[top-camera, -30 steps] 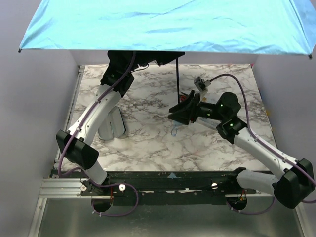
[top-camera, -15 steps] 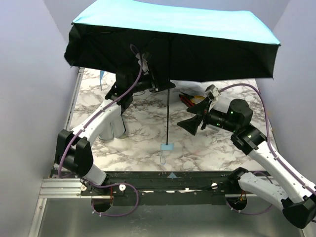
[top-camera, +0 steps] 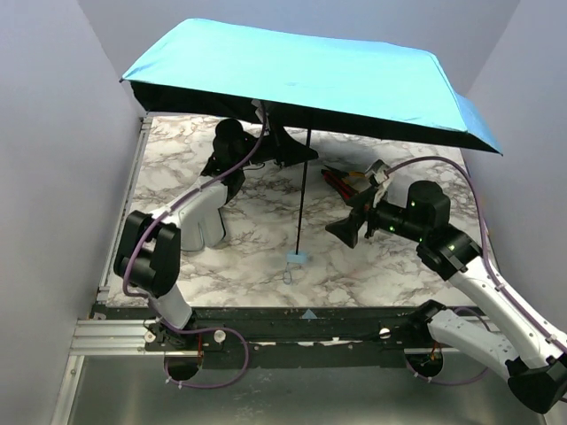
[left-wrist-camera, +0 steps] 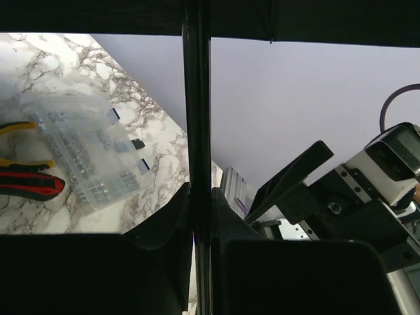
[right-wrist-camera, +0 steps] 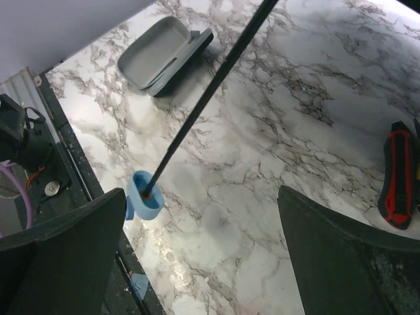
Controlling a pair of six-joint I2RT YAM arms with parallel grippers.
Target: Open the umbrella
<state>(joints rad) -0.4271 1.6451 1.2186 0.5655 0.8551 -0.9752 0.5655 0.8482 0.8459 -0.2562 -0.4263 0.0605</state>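
- Walls: plain pale lilac panels on the left, behind and on the right.
- Left claw: clenched on the shaft of the umbrella, high up, just beneath the canopy.
- Grey case: flat and rounded, lying on the counter beside the left forearm, well apart from the handle.
- Umbrella: canopy spread open, sky-blue above and black below. It roofs the far half of the counter and is tilted, right corner lower.
- Shaft: thin, black, running almost straight down to the light-blue handle at the near middle of the counter. Cannot tell whether the handle touches the surface.
- Right claw: released, jaws spread wide, facing the lower shaft from the right, near it but apart. Grasping nothing.
- Hand tools: red and yellow grips, lying under the canopy behind the right claw.
- Counter: white marble pattern with grey veins.
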